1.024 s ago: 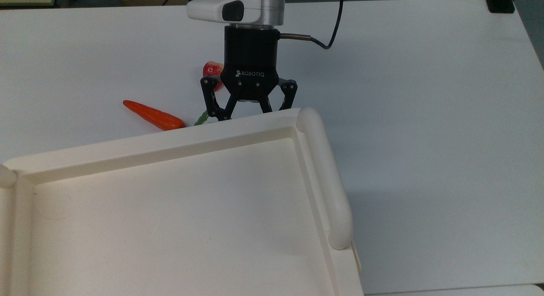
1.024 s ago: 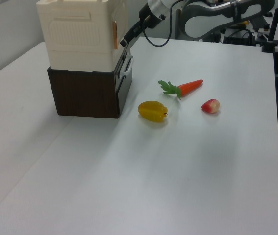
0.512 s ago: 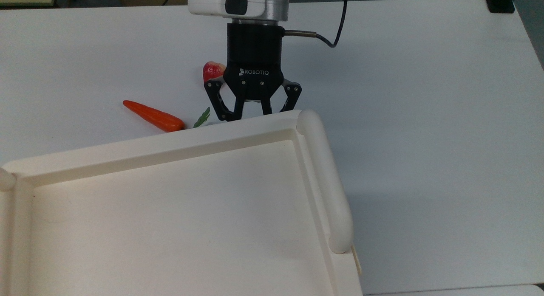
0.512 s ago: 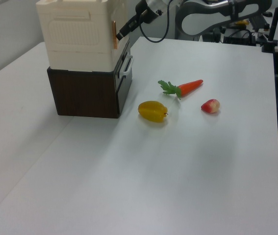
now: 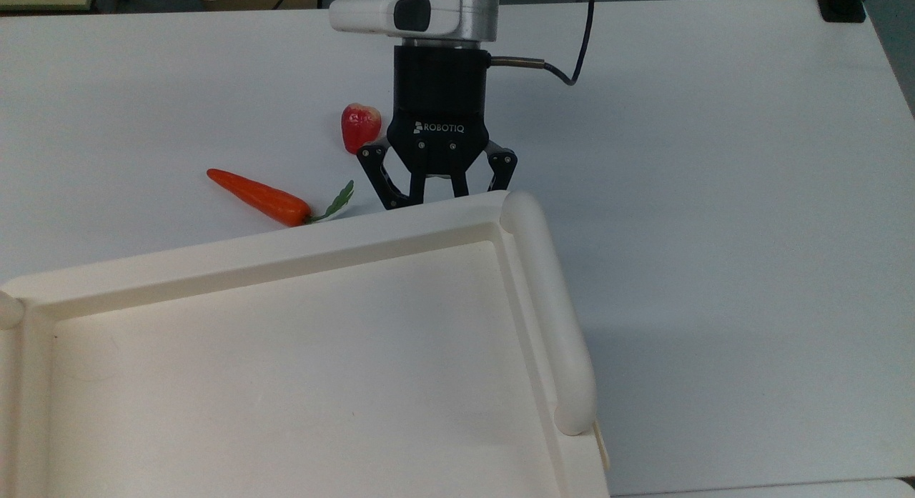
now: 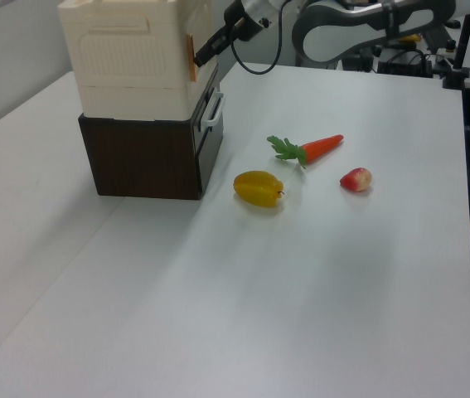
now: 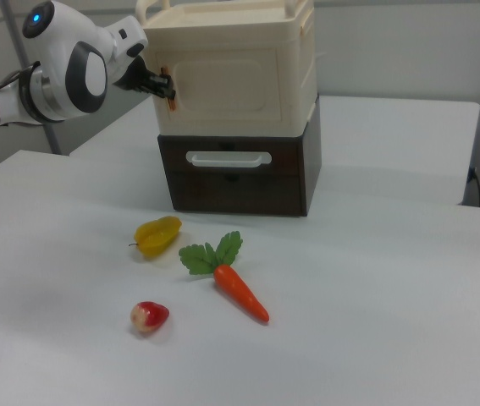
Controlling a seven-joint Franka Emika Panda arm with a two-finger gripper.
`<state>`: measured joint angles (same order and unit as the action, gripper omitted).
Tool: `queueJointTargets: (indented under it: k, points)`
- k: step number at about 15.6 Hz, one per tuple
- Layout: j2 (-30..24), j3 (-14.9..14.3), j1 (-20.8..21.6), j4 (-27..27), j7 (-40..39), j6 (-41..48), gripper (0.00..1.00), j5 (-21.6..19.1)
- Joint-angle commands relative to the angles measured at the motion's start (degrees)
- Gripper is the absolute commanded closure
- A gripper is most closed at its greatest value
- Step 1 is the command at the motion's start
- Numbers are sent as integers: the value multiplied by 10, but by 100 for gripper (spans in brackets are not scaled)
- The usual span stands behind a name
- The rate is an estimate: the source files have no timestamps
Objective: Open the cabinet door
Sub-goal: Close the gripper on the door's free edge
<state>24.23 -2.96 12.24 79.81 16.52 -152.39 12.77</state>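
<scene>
Comparing with a second ago, top view: gripper [image 5: 437, 193] has shifted toward the top view's right, so the red fruit [image 5: 359, 126] it half covered is now fully exposed, and the carrot [image 5: 259, 196] lies unchanged further to the top view's left. In the left view the tool has shifted slightly left at the upper cream unit. Tool state: fingers partly closed, with the tips hidden behind the cabinet's top rim [image 5: 400, 216]. Right view, left to right: gripper [image 7: 162, 87] at a small orange tab [image 7: 171, 101] on the left edge of the cabinet door [image 7: 227, 80] (whether it touches the tab cannot be told). Door: cream-white front panel of the upper unit with a recessed rectangular field, sitting flush and closed. It stands above the dark drawer [image 7: 231, 173], on the white table [image 7: 392, 279].
</scene>
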Motion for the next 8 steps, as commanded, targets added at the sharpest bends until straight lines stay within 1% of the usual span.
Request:
queueJointTargets:
  k: [1, 4, 8]
  points:
    - [17, -12, 9, -15, 17, -18, 67, 16]
    - [18, -12, 9, -15, 17, -18, 59, 15]
    - [18, -11, 11, -12, 17, -18, 58, 15]
